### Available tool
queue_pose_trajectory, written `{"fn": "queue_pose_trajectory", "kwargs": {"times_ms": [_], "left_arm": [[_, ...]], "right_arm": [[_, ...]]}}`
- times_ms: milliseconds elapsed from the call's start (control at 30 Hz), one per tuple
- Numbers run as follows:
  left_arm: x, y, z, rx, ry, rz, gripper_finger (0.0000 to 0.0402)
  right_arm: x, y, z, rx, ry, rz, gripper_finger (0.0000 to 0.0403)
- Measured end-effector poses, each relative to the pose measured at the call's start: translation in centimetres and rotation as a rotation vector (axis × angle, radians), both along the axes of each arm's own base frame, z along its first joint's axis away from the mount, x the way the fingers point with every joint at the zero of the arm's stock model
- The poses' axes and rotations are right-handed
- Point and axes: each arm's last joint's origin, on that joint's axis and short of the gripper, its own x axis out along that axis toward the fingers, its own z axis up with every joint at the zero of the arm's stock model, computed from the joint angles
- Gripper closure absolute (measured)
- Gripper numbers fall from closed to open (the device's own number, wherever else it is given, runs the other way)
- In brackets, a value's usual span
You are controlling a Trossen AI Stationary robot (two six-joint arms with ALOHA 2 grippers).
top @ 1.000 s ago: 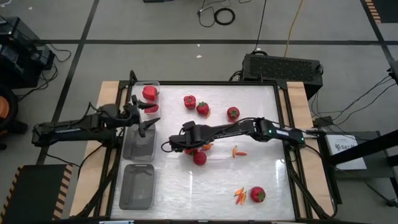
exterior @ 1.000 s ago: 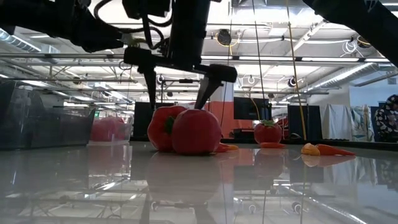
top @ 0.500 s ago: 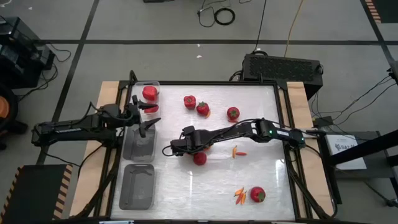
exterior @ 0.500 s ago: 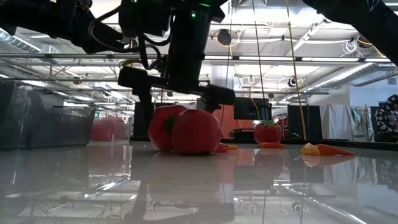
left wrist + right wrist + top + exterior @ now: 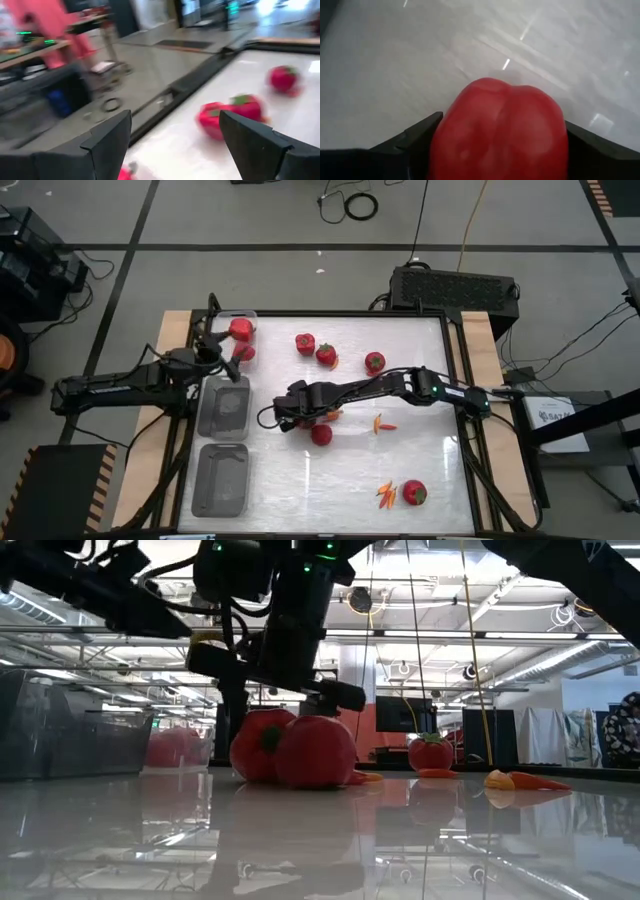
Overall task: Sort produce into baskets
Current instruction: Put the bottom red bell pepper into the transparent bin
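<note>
My right gripper (image 5: 287, 416) is low over the table's middle. It is open, with one finger on either side of a red bell pepper (image 5: 500, 132), which rests on the table (image 5: 255, 745). A red tomato (image 5: 321, 434) lies just near of the pepper. My left gripper (image 5: 226, 362) is open and empty over the near end of the far clear bin (image 5: 222, 320), which holds red produce (image 5: 240, 330). Two more grey bins (image 5: 225, 408) (image 5: 220, 480) stand along the left edge. My right gripper has the pepper's two rounded sides (image 5: 445, 145) between its fingers, which come from above, slanting toward the table's left. The pepper sits on the table. I cannot tell whether the fingers touch it.
A pepper (image 5: 305, 343) (image 5: 326, 356) and two tomatoes (image 5: 374, 362) lie at the far middle. An orange chili (image 5: 383, 424) lies right of my right gripper. A tomato (image 5: 413, 492) with chilies (image 5: 386, 496) lies near the front right.
My right gripper has come down over the bell pepper and gone a little toward the table's left edge; the pepper has shifted slightly the same way. My left gripper has moved from the middle bin toward the far bin and has turned.
</note>
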Motion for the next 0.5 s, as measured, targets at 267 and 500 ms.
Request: {"fn": "queue_pose_trajectory", "kwargs": {"times_ms": [267,500], "left_arm": [[-0.6,0.4,-0.1,0.051,0.036,0.251,0.0094],[-1.5,0.9,-0.2,0.088,0.02,0.559,0.0094]], "right_arm": [[2.3,-4.7,2.6,-0.121,-0.254,0.158,0.0082],[4.2,-11.0,5.1,-0.358,-0.527,0.255,0.0082]]}}
